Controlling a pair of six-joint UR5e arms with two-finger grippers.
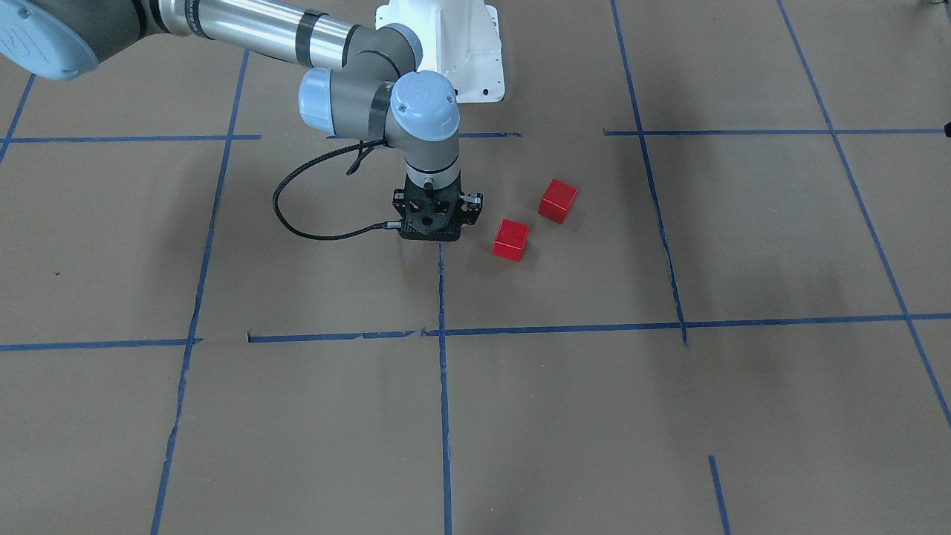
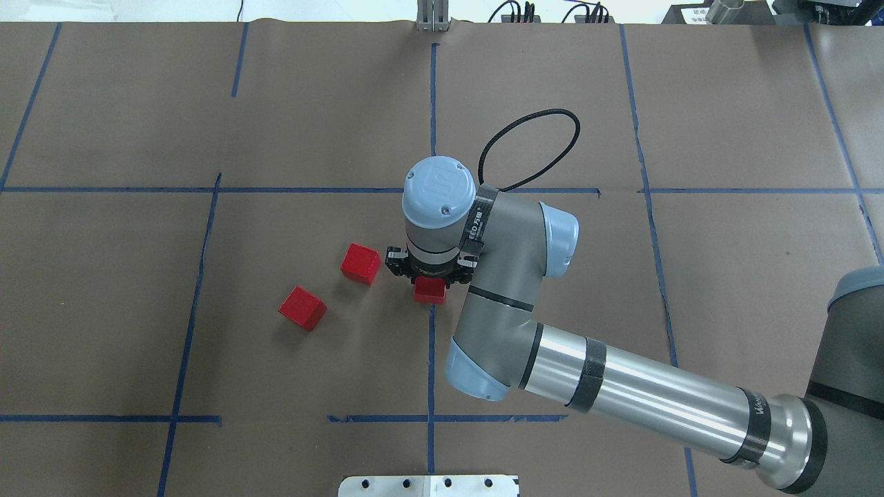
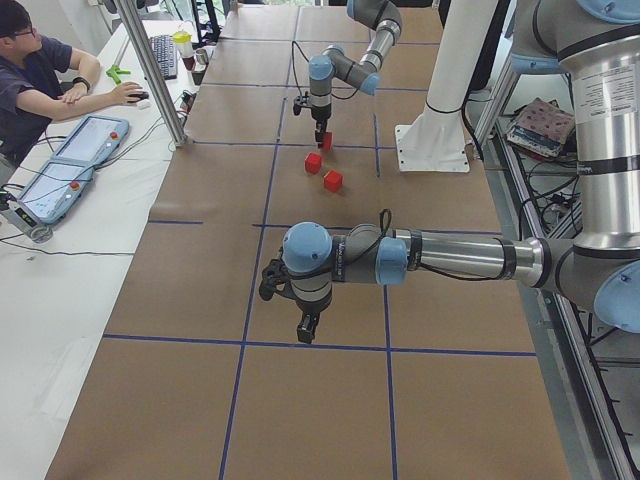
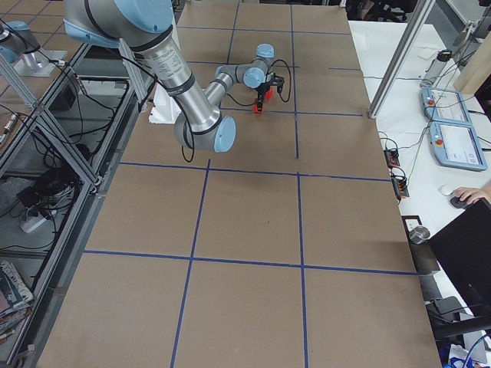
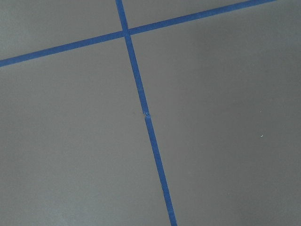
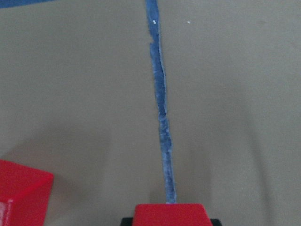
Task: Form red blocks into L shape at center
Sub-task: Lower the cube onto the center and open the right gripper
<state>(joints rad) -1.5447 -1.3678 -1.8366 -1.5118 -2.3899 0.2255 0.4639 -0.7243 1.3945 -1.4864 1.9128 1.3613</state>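
Three red blocks show. My right gripper (image 2: pixel 429 279) points straight down at the table's middle and is shut on one red block (image 2: pixel 429 291), low over a blue tape line. In the right wrist view this block (image 6: pixel 171 214) sits between the fingers at the bottom edge. In the front view the gripper (image 1: pixel 438 227) hides it. The second red block (image 2: pixel 360 264) lies just to the gripper's left, apart from it, and also shows in the front view (image 1: pixel 511 239). The third red block (image 2: pixel 302 308) lies farther left (image 1: pixel 558 200). My left gripper (image 3: pixel 307 328) hangs over bare paper far from the blocks. I cannot tell whether it is open.
Brown paper with a grid of blue tape lines (image 2: pixel 431 359) covers the table. The white robot base (image 1: pixel 453 44) stands at the near edge. An operator (image 3: pixel 40 80) sits at a side desk with tablets, and a metal post (image 3: pixel 160 80) stands by the table edge.
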